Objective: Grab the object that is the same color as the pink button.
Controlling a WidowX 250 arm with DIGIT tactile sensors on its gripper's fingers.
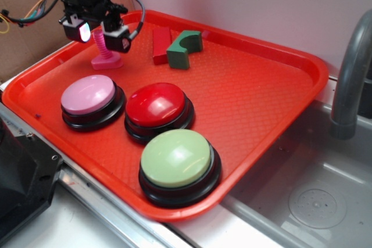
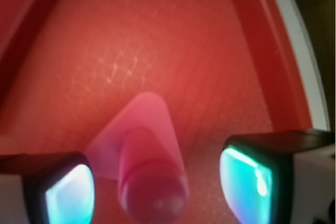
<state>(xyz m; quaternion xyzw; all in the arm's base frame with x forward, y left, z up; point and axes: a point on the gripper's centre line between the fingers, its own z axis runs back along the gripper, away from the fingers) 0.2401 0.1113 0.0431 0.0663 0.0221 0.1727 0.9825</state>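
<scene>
The hot-pink toy bolt (image 1: 105,52) stands upright on its flat base at the tray's back left. My gripper (image 1: 99,32) hangs over it, open, with one finger on each side of the ribbed post and gaps on both sides. In the wrist view the bolt (image 2: 149,171) rises blurred between the two glowing pads (image 2: 71,196), nearer the left one, and the gripper (image 2: 157,192) touches nothing. The pink button (image 1: 89,96), a pale pink dome on a black base, sits in front of the bolt near the tray's left edge.
All stands on a red tray (image 1: 261,103). A red button (image 1: 157,105) and a light green button (image 1: 177,160) sit right of the pink one. A red block (image 1: 161,46) and a green arch block (image 1: 185,49) lie at the back. A sink and grey faucet (image 1: 351,79) are right.
</scene>
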